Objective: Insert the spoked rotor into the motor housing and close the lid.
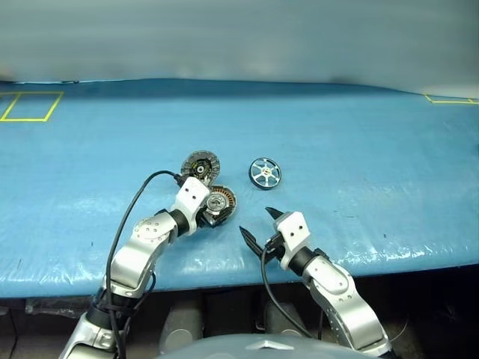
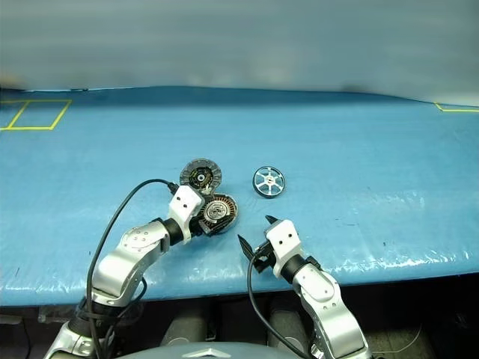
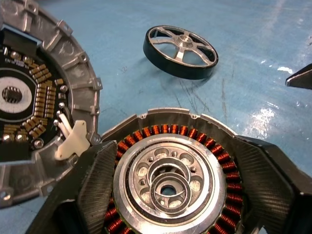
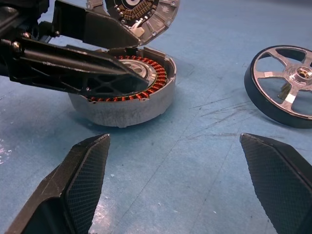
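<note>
The motor housing (image 1: pixel 219 202) sits on the blue table with its copper windings facing up. Its lid (image 1: pixel 200 166) lies open just behind it, dark circuit face up, joined to it by white wires (image 3: pixel 68 141). My left gripper (image 1: pixel 212 213) is open, and its black fingers (image 3: pixel 92 185) straddle the housing's top, one on each side. The spoked rotor (image 1: pixel 265 173) lies on the table to the right of the housing, with nothing touching it. My right gripper (image 1: pixel 254 220) hangs open and empty near the front edge, in front of the rotor and to the right of the housing.
Blue sheeting (image 1: pixel 359 194) covers the table. Yellow tape outlines mark the far left corner (image 1: pixel 30 106) and the far right corner (image 1: pixel 449 99). The table's front edge (image 1: pixel 224 278) runs just below both wrists. A black cable (image 1: pixel 131 213) loops up from the left arm.
</note>
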Controlling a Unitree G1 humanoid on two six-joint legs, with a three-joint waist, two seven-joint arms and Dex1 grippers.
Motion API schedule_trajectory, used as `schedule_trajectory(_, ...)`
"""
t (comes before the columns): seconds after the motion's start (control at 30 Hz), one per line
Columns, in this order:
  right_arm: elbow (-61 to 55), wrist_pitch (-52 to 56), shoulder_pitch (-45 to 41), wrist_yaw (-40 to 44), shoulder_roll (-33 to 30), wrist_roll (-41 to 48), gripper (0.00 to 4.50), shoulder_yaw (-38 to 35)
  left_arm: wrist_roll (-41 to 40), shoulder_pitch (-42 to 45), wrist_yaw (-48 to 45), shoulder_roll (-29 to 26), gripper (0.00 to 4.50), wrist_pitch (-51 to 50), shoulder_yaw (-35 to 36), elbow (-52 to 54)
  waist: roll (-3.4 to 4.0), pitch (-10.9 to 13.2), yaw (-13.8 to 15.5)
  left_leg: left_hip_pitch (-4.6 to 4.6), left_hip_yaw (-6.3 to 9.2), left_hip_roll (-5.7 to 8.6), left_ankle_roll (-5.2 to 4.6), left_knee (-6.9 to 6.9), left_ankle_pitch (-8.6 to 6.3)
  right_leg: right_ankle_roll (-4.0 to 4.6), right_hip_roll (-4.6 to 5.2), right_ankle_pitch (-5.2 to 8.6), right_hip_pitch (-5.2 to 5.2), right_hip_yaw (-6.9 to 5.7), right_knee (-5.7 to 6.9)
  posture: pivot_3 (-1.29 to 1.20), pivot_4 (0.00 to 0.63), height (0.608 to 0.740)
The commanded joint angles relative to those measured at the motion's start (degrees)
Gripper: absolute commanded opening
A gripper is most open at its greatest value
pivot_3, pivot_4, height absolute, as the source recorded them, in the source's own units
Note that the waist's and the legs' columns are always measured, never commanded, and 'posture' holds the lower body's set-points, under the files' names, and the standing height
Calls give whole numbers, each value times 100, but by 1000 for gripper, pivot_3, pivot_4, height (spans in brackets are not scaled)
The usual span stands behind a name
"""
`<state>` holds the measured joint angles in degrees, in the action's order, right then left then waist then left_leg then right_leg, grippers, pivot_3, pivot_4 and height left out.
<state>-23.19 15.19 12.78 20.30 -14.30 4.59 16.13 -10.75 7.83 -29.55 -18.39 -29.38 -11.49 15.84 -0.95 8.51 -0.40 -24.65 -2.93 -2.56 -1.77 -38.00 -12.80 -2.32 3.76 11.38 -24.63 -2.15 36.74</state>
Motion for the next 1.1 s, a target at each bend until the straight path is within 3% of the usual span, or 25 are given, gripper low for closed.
schedule_trajectory(0.03, -138, -28, 17, -1, -1, 26, 4500, -62, -379, 104, -144, 104, 3999, 143, 230, 421, 0, 0, 0, 0, 0, 0, 0, 0, 0, 0, 0, 0, 0, 0, 0, 0, 150, 740)
schedule_trajectory(0.43, -251, 575, -144, -101, 50, 131, 4500, -133, -637, -449, -276, -249, 17, 293, 535, 744, 1, 0, -22, 4, 0, -1, 0, 0, 0, 1, -4, 0, 1, 3, 2, 0, 150, 740)
schedule_trajectory(0.7, -802, 1980, -733, -318, 177, 122, 4500, -47, -559, -1417, -245, -206, 17, 1454, 1115, 542, 2, 0, -17, 4, -1, -5, 3, -2, -1, 2, 0, 1, -5, 2, 4, 0, 150, 740)
schedule_trajectory(0.73, -875, 2161, -832, -340, 173, 106, 4323, -40, -532, -1547, -231, -191, 2, 1592, 1156, 518, 2, 0, -17, 4, 0, -5, 3, -2, -1, 2, 1, 1, -6, 1, 3, 0, 150, 740)
schedule_trajectory(0.9, -1252, 2965, -1308, -370, 15, -25, 2858, 118, -304, -2025, -339, -198, 0, 2472, 1146, 294, 3, 1, -2, 1, 1, -1, 4, 0, -3, 2, 10, 1, -24, -6, -2, 0, 150, 740)
schedule_trajectory(1.1, -1486, 3988, -1814, -593, 245, 17, 878, 405, -404, -2180, -391, -200, 0, 2293, 1036, 176, 3, 1, -15, -3, -3, -3, 5, 0, -3, 3, 12, 1, -37, -9, 3, 0, 150, 740)
